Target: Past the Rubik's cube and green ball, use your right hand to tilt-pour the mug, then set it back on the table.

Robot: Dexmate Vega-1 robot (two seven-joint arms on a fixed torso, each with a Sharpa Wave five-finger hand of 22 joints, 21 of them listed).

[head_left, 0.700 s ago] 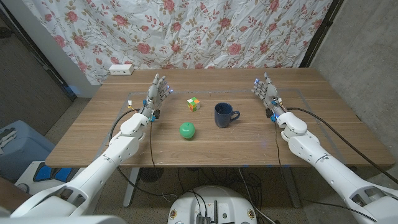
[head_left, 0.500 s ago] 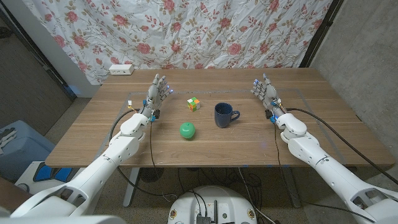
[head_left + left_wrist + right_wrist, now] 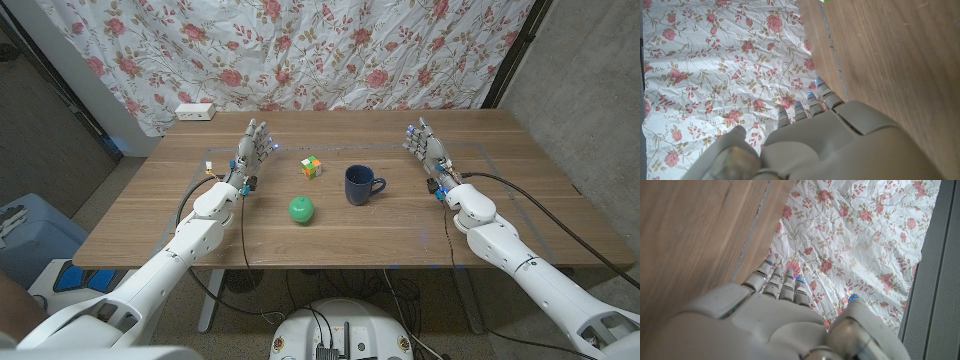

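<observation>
On the wooden table [image 3: 150,215], right hand [image 3: 424,147] has edged inward.

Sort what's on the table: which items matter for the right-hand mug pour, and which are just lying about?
Part of the job:
- dark blue ceramic mug, upright, untouched
- multicoloured Rubik's cube, landmark
- green ball, landmark
- right hand, holding nothing, off to the side of the mug

Just lying about:
- white power strip at the table's far edge
- left hand, holding nothing

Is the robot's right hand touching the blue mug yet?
Apart. The head view shows bare table between the right hand and the mug, whose handle points toward it.
</observation>
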